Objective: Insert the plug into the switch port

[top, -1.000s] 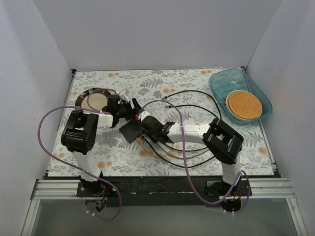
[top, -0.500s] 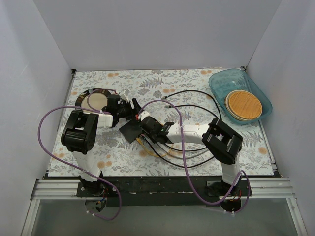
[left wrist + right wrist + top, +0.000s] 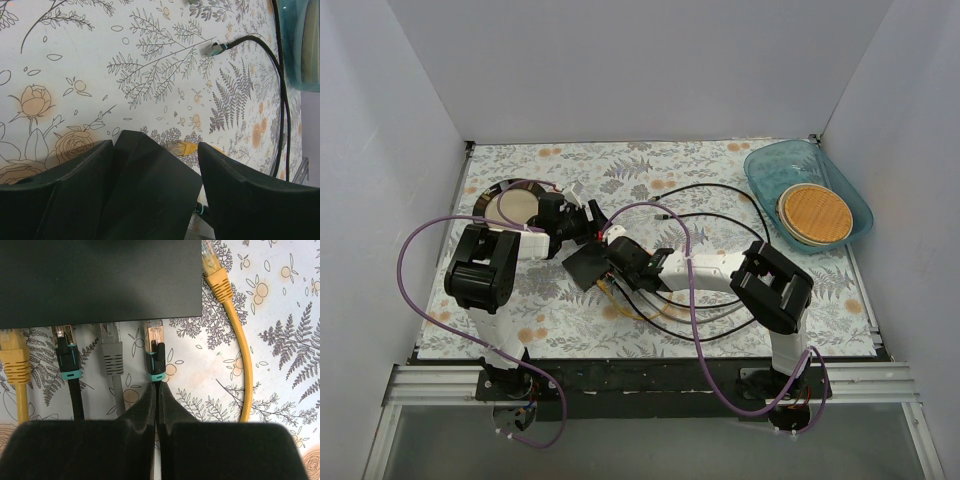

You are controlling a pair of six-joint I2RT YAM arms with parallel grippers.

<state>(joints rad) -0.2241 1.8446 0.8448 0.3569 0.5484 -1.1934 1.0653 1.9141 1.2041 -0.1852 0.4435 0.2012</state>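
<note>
In the right wrist view, the right pincer (image 3: 156,390) is seen pressed together on the cable just behind the plug (image 3: 154,347), whose metal tip is set against the socket edge of the switch (image 3: 100,280). Three other plugs (image 3: 112,355) are lined up beside it. The switch's corner is between the open fingers of the left pincer (image 3: 156,146) on the flowered surface (image 3: 280,340).

Teal-booted black plug (image 3: 155,352), tip at flat matte-black switch (image 3: 100,280) edge
</note>
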